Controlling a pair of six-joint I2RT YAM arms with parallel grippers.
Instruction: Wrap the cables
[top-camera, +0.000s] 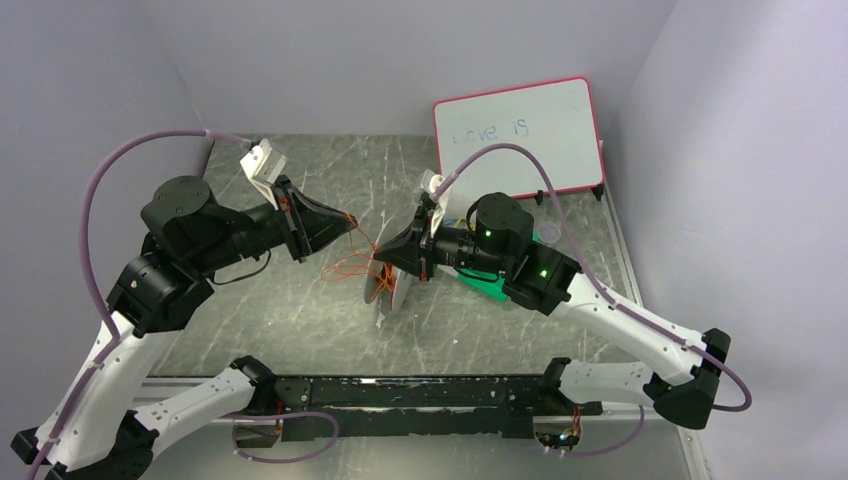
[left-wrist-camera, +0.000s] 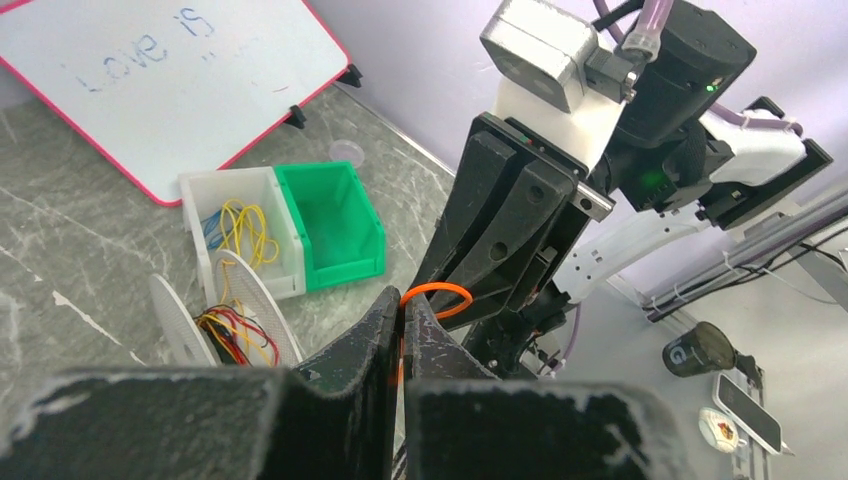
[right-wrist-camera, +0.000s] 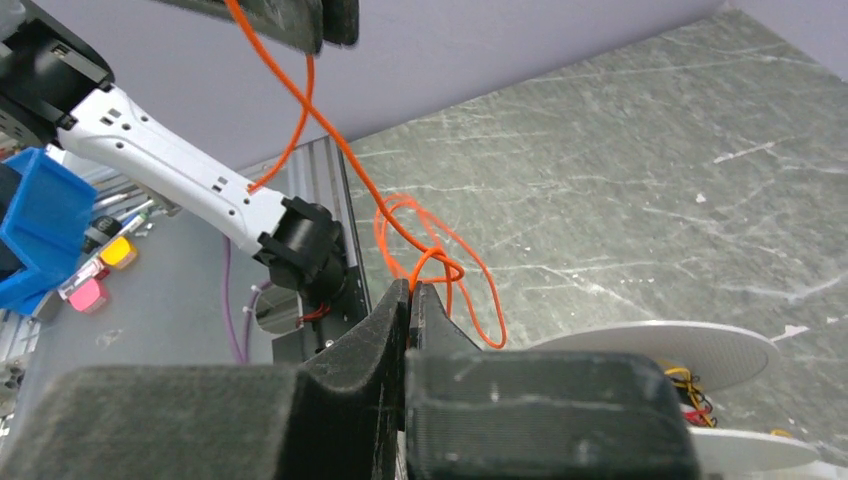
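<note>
Orange-red cables (top-camera: 345, 268) are the thing to watch here, thread-thin stuff. Over on the left side, the left pincer (top-camera: 352, 222) has its fingers pressed together on one strand, held up off the grey marbled bench (top-camera: 300, 330). In its own wrist view you can see the wire running right down the seam between the fingers (left-wrist-camera: 380, 330). From there the strand drops to the right and goes into a messy bunch of loose loops. Some loops hang above the bench between the two arms, just left of the white spool (top-camera: 385, 283). The spool stands on edge with red and yellow wire wound round its core. Right at the spool, the right pincer (top-camera: 378, 258) is closed tight too. Its wrist view shows the tips (right-wrist-camera: 395, 300) nipping the cable where a few loops cross over each other. Behind the right arm there's a white bin (left-wrist-camera: 228, 177) with yellow and blue wire loops inside, touching a green bin (left-wrist-camera: 340, 220). Far back right, a pink-framed whiteboard (top-camera: 520, 135) leans against the wall.
</note>
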